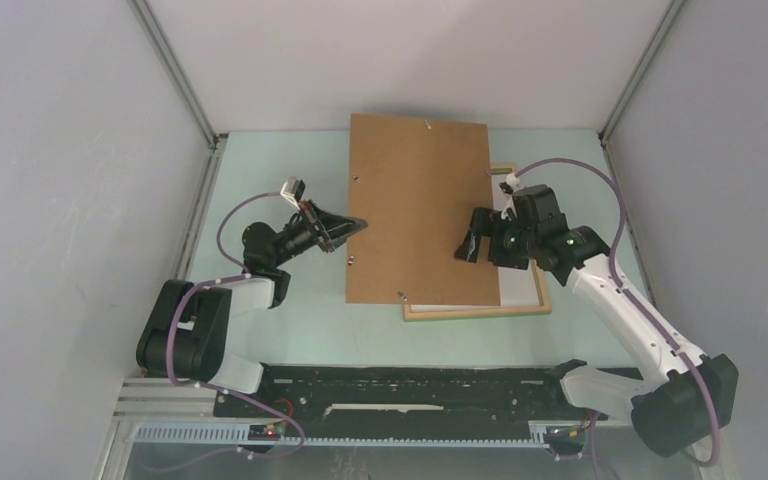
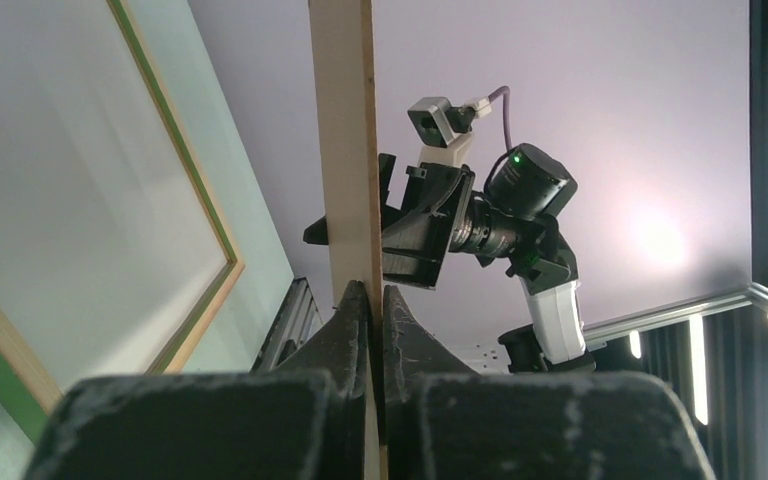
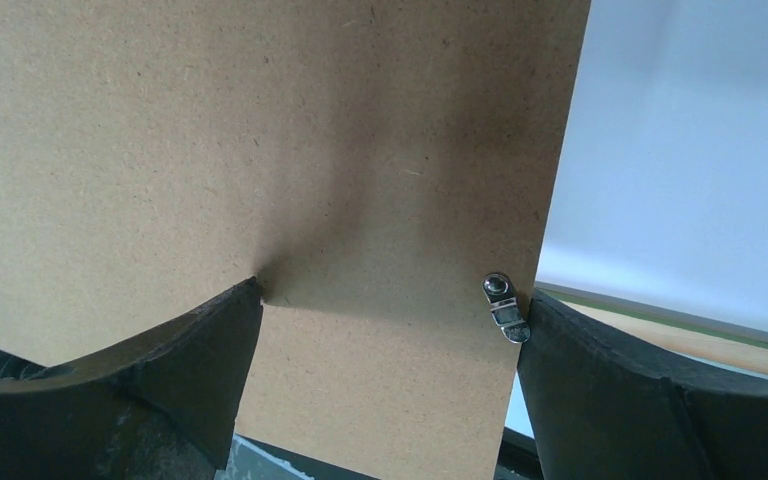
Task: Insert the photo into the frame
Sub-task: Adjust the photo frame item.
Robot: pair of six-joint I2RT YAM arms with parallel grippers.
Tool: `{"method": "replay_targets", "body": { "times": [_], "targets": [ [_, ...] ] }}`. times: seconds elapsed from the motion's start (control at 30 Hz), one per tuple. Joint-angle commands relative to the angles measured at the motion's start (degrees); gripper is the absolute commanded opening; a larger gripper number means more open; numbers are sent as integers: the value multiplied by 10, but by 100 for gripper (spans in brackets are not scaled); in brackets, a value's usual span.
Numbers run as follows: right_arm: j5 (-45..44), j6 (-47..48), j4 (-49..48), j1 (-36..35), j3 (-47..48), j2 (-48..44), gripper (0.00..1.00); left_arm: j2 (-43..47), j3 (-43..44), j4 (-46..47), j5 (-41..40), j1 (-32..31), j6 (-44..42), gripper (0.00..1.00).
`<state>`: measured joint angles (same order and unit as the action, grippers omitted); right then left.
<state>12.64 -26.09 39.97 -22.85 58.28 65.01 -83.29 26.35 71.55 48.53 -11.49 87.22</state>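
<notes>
Currently listed, working outward from each gripper; clock directions are read from the overhead view.

1. Left gripper (image 2: 370, 300): fingers pressed together on the thin edge of the backing board (image 1: 420, 210), which it grips at the board's 9 o'clock side. From its wrist camera the board is seen edge-on, running straight up from the fingertips.

2. Right gripper (image 3: 395, 295): fingers spread wide and holding nothing. It sits at the board's 4 o'clock side, with the board's right edge running between the two fingers. One fingertip (image 3: 245, 300) is against or just beside the brown face; contact cannot be told.

3. Metal tab (image 3: 505, 308): small and silver, fixed at the board's edge, just beside the other finger of the right gripper.

4. Backing board: plain brown, large, rectangular. It covers most of the frame, and the left wrist view shows it standing apart from the frame rather than seated in it.

5. Frame (image 1: 480, 312): lies flat on the table (image 1: 300, 330), showing past the board at 3 to 6 o'clock. It has a pale wood edge with a green inner line.

6. Photo (image 1: 520, 285): lies inside the frame at the board's 4 o'clock. Only a plain white face shows, and the rest is hidden under the board.
</notes>
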Motion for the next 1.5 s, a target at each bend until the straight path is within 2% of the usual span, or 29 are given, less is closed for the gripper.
{"method": "replay_targets", "body": {
  "times": [0.0, 0.13, 0.43, 0.67, 0.93, 1.13, 1.47],
  "targets": [
    [-67, -2, 7, -35, 7, -14, 97, 15, -5, 63, -22, -2, 13, 0],
    [-98, -7, 19, -42, 10, -21, 99, 15, -8, 56, -27, -3, 10, 0],
    [-31, 72, 64, 154, 57, -72, 100, 7, -26, 31, -57, -12, -19, 0],
    [11, 43, 10, 246, 34, -61, 99, -20, -16, -28, -131, -64, -78, 0],
    [43, 37, -48, 286, -7, -3, 100, -114, 29, -20, -217, -129, -108, 0],
    [65, 31, -90, 310, -38, 52, 99, -179, 75, 2, -232, -153, -93, 0],
    [76, 3, -156, 334, -47, 141, 99, -222, 111, -20, -236, -170, -97, 0]
  ]
}}
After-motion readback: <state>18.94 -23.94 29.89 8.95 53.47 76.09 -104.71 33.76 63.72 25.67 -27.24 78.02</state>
